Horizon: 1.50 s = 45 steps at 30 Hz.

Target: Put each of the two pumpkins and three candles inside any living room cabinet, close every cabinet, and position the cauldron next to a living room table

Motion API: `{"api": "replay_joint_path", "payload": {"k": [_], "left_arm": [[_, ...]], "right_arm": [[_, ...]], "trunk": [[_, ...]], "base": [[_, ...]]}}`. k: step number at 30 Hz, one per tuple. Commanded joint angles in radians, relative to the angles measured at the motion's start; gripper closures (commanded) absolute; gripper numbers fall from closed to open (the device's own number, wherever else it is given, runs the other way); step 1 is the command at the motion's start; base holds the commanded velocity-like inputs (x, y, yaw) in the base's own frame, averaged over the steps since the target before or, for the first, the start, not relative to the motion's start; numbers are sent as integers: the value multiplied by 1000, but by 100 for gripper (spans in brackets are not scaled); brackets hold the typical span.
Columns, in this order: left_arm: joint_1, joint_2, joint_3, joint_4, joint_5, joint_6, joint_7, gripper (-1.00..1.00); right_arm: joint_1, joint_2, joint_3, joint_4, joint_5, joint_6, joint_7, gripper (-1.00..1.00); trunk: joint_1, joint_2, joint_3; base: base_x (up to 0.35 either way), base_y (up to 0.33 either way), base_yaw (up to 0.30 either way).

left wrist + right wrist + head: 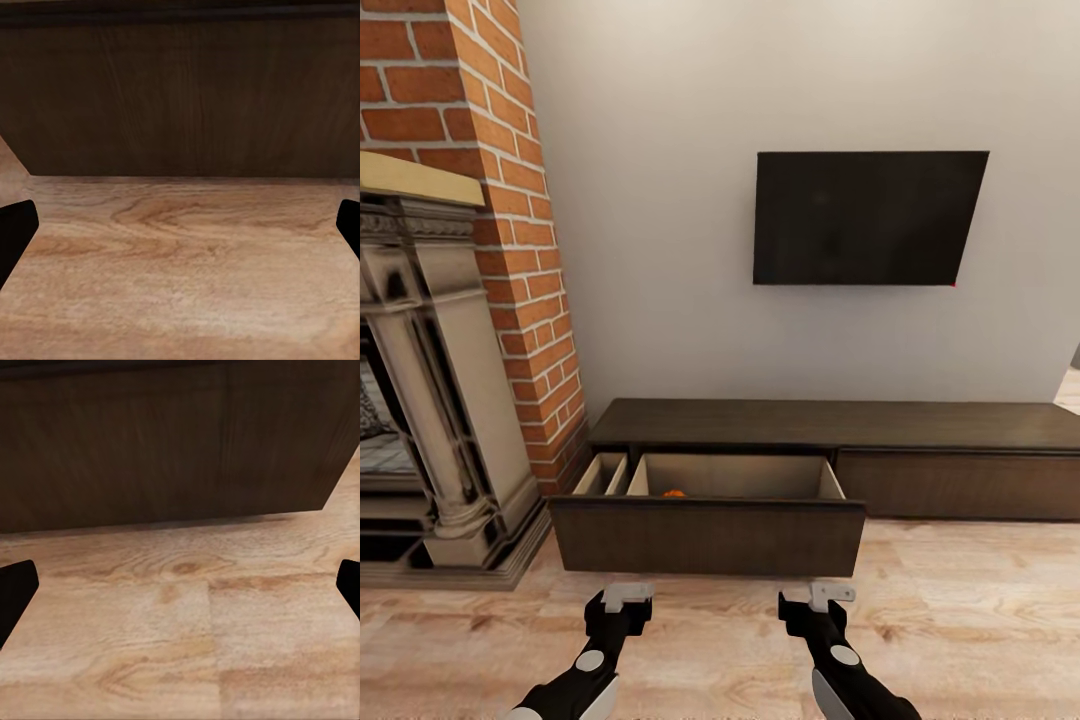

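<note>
The cabinet point(840, 425) is stretching its long axis left to right across the middle of the head view, its right end cut off by the frame edge. Its left drawer point(707, 535) is standing pulled out toward the camera. Inside, a pumpkin point(674, 493) is peeking orange, mostly hidden behind the drawer front. At the bottom, the left gripper point(618, 598) and right gripper point(815, 598) are hovering with fingers spread, empty, over the wood floor point(980, 620).
</note>
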Motion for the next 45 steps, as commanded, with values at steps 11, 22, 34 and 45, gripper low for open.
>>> {"api": "replay_joint_path", "payload": {"k": [11, 22, 34, 45], "left_arm": [[-1, -1, -9, -3, 5, -4, 7, -100], [-1, -4, -9, -4, 4, -3, 7, -100], [-1, -3, -17, -1, 3, -2, 7, -100], [-1, -4, -18, -1, 4, -2, 9, -100]], "right_arm": [[-2, 0, 8, 1, -10, -6, -7, -100], [-1, 0, 8, 2, -10, -6, -7, -100], [-1, 0, 8, 3, -10, -5, -7, -100], [-1, 0, 8, 4, -10, -5, -7, -100]], "trunk": [[31, -57, -26], [31, -57, -26], [31, -57, -26], [31, -57, -26]], "base": [[0, 0, 0], [27, 0, 0], [267, 0, 0], [51, 0, 0]]}}
